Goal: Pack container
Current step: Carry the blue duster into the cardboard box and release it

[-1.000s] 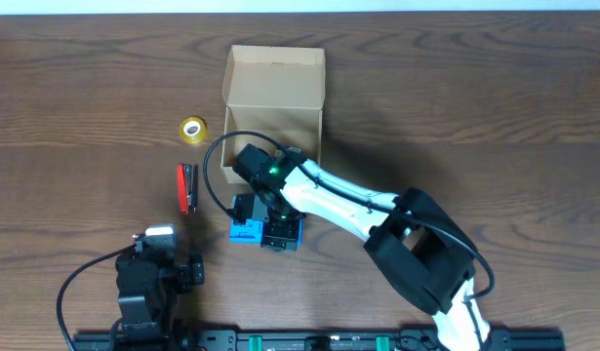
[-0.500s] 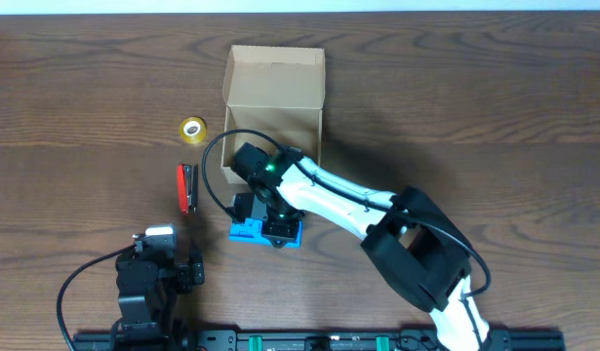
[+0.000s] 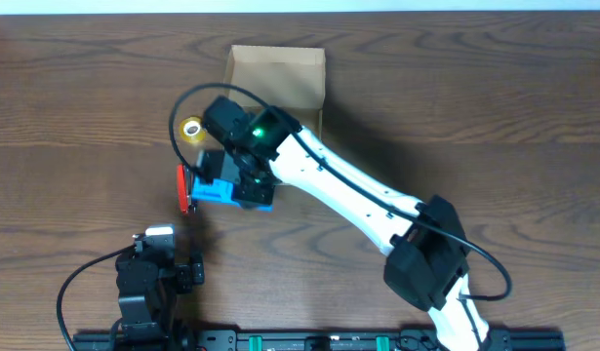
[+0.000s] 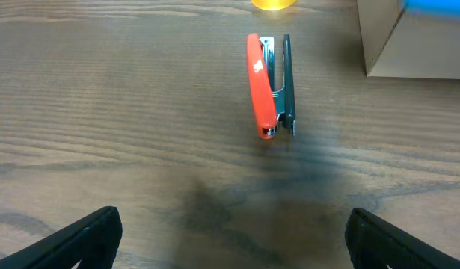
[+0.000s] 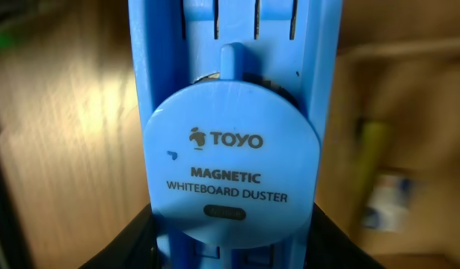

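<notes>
Right gripper (image 3: 243,183) clamped on blue whiteboard duster (image 3: 212,189), apparently clear of table. Duster long axis 9-to-3. Container (image 3: 277,76) near, at 1 o'clock from duster, top open. Left gripper (image 4: 233,228) spread wide, empty, well apart at container's 7 o'clock; right arm nearer.

The table (image 3: 495,117) is dark wood, grained and matt. The box (image 3: 280,73) is plain tan cardboard with a dull finish. The duster (image 5: 233,172) is smooth blue plastic with a faint sheen. The stapler (image 4: 261,86) has a glossy red top and bright metal parts.
</notes>
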Tool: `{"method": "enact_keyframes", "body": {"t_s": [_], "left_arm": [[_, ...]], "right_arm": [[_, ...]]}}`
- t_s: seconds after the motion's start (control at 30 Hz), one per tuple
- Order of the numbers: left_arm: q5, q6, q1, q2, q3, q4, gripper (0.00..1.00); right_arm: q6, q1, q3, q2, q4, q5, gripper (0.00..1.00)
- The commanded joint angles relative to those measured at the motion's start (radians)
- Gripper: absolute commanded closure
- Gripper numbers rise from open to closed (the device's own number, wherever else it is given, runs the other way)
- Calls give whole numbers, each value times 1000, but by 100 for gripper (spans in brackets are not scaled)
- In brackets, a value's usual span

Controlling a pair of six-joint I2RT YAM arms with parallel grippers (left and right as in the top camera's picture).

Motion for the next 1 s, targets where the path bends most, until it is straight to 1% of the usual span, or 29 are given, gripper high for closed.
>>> {"method": "enact_keyframes", "body": {"t_s": [0.0,0.13,0.27,0.33,0.43,0.5,0.53,0.6,0.67,0.9,0.97], "left_arm": [[-6,-4,-4,-6,-16,-3,5],[-6,-4,-4,-6,-16,-3,5],[-6,-4,-4,-6,-16,-3,4],[-6,-4,-4,-6,-16,-3,5],[-6,-4,-4,-6,-16,-3,5],[-6,-4,-4,-6,-16,-3,5],[-6,-4,-4,-6,-16,-3,5],[-6,-4,-4,-6,-16,-3,5],[-6,-4,-4,-6,-16,-3,5],[-6,-4,-4,-6,-16,-3,5],[-6,-4,-4,-6,-16,-3,5]], "right_arm": [[38,3,80,2,-11,128,94],[38,-28,101,2,-5,205,93],[60,-76,101,2,-1,205,98],[61,-108,101,2,6,205,98],[61,-164,101,2,11,204,95],[72,-193,101,2,18,198,91],[71,-208,101,2,22,175,87],[71,-230,101,2,25,111,84],[68,-242,100,2,25,64,83],[68,-246,39,7,83,61,83],[67,-244,4,12,98,61,84]]}}
